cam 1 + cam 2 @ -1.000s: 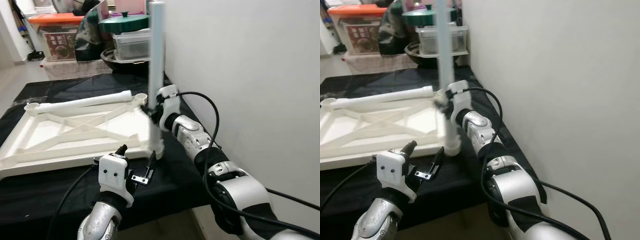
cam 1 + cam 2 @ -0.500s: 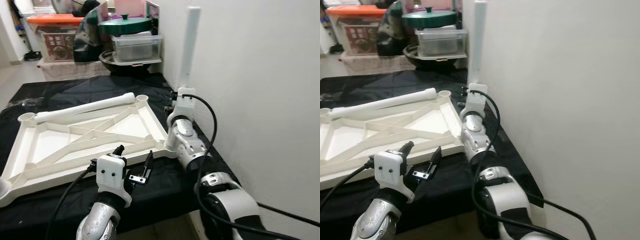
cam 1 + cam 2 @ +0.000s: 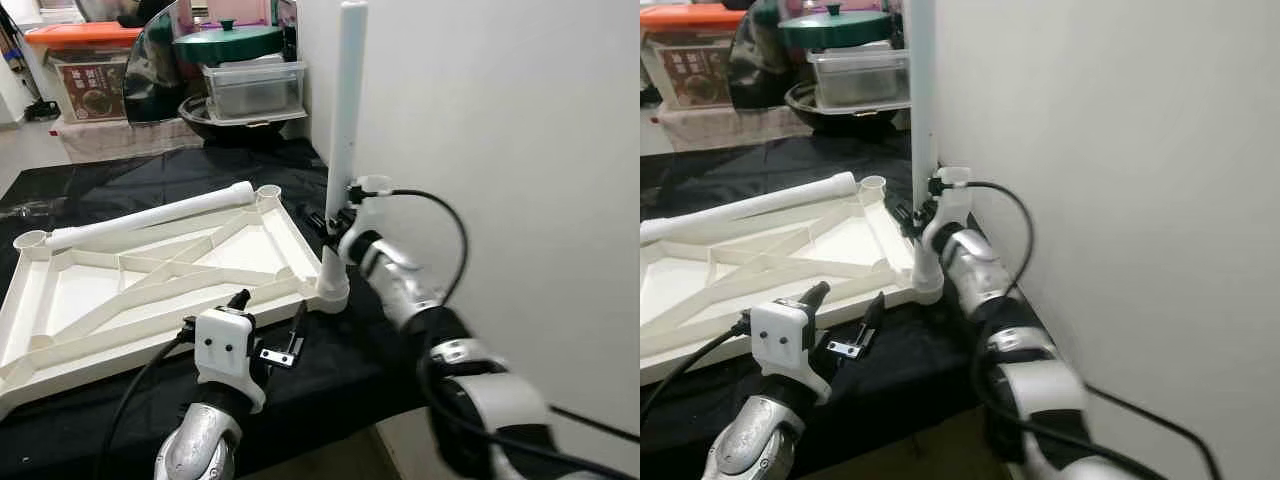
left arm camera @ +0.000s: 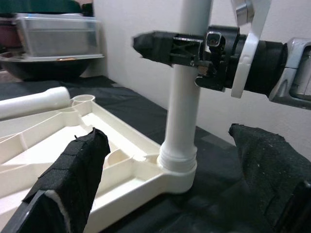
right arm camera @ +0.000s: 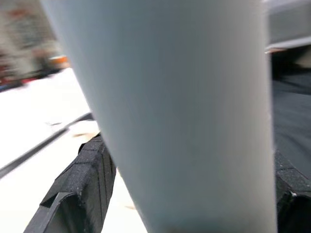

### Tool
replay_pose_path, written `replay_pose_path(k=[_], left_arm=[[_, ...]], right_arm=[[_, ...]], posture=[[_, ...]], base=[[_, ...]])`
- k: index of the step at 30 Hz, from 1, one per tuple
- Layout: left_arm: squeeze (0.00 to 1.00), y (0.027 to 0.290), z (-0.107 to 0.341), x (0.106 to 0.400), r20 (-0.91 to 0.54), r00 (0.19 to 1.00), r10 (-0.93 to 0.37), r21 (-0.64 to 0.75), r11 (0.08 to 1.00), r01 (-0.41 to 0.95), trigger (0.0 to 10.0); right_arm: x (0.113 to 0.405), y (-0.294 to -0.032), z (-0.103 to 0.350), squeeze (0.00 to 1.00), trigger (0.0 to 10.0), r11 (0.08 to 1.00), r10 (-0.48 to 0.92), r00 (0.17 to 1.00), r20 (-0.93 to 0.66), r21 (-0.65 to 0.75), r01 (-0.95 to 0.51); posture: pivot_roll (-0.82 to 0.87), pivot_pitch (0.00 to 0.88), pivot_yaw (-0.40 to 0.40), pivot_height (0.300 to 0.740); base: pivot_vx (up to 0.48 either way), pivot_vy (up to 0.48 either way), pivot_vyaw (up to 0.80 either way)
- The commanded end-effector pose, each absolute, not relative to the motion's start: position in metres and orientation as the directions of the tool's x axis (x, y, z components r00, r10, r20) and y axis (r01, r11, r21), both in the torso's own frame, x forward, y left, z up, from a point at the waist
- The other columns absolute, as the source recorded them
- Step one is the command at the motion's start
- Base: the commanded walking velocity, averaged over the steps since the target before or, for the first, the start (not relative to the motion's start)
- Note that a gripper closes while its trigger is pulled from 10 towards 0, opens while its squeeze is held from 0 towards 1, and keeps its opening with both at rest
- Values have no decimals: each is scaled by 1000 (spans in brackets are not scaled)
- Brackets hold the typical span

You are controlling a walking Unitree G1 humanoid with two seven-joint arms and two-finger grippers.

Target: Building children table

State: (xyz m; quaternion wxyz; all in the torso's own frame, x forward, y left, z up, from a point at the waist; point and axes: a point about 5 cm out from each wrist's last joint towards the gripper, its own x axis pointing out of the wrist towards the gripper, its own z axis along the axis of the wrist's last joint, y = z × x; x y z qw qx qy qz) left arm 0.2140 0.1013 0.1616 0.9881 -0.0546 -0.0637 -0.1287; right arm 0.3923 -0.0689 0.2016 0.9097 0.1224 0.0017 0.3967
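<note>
The white tabletop (image 3: 150, 285) lies upside down over most of the black cloth (image 3: 330, 360), leaving a bare strip along the near edge and a narrow one by the wall (image 3: 500, 150). An upright leg (image 3: 345, 120) stands at its near right corner, the right gripper (image 3: 325, 222) open around it. A loose leg (image 3: 150, 213) lies across the far edge. Tubs and pots (image 3: 240, 80) crowd behind.

My right gripper (image 3: 322, 222) is open around the upright leg (image 3: 345, 130); my left gripper (image 3: 270, 322) waits nearby (fingers spread).
</note>
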Motion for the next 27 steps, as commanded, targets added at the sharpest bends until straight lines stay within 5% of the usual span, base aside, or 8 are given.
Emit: replay_pose_path(k=[1,6,7,10,19,23,24,27], left_arm=[[0,100,160,214,135,955,-263,-92,957,276,10000],[0,98,160,213,133,952,-274,-92,953,287,10000],[0,97,159,212,130,951,-281,-100,950,295,10000],[0,95,159,210,129,946,-298,-106,944,312,10000],[0,87,158,205,126,925,-359,-130,918,374,10000],[0,86,158,205,125,925,-359,-130,918,374,10000],[0,87,158,205,125,926,-356,-130,919,371,10000],[0,87,157,206,125,927,-354,-130,920,369,10000]], right_arm=[[381,-56,199,0,10000,470,866,493,81,203,-859],[379,-55,199,0,10000,401,906,417,67,179,-899],[371,-50,203,0,10000,224,971,234,54,142,-964],[365,-42,208,0,10000,83,994,90,58,126,-989],[352,-26,215,0,10000,-164,986,-158,55,111,-980],[352,-25,214,0,10000,-171,985,-167,49,112,-979],[350,-23,210,0,0,-173,985,-170,35,109,-979],[349,-21,208,0,0,-174,985,-172,26,107,-979]], posture=[[7,0,-16,740],[15,0,-17,740],[18,0,-20,740],[27,0,-25,740],[30,0,-29,740],[30,0,-29,740],[30,0,-29,740],[30,0,-29,740]], base=[[0,0,0],[0,0,0],[0,0,0],[0,0,0],[0,0,0],[0,0,0],[0,0,0],[0,0,0]])
